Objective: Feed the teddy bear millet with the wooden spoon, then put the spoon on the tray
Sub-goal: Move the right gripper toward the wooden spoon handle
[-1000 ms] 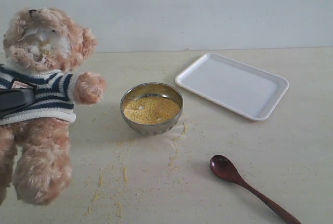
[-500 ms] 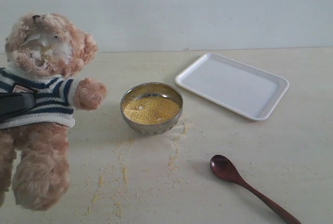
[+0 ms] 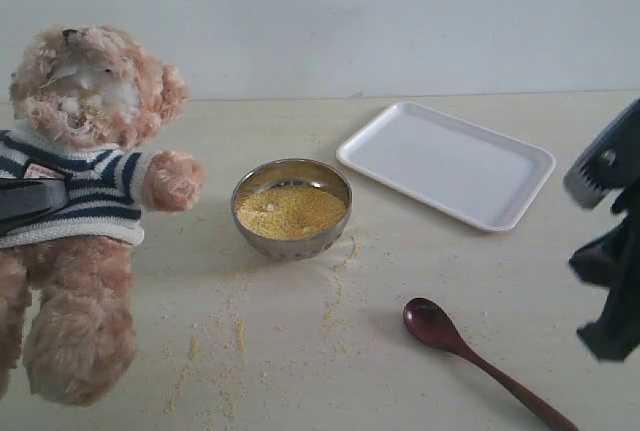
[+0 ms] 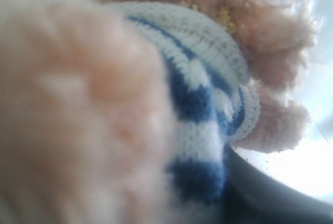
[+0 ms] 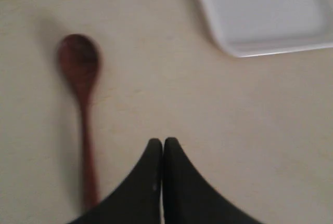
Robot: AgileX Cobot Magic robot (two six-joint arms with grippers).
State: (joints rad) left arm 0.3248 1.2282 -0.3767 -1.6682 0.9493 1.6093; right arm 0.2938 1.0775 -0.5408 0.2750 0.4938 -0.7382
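Since the shot half a second earlier, our right gripper (image 5: 163, 146) had come into the exterior view at the right edge, where we'd had no arm before. Its jaws were pressed together, tips touching, holding nothing. The wooden spoon (image 3: 470, 356) hadn't moved. It lay flat on the table (image 3: 560, 281) at near right, bowl end pointing left, just left of the gripper and untouched.

Our left gripper (image 3: 28, 201) pinched the teddy bear (image 3: 85, 151) across the striped sweater at left. We saw one finger only, the other hidden behind. The bear had barely shifted. The millet (image 3: 291, 211) sat heaped in the steel bowl (image 3: 290, 246) mid-table, with specks scattered nearer. The tray (image 3: 450, 166) at far right had nothing on it.

Our read: spoon pickup was starting. The jaws needed to spread first, then line up on the handle.
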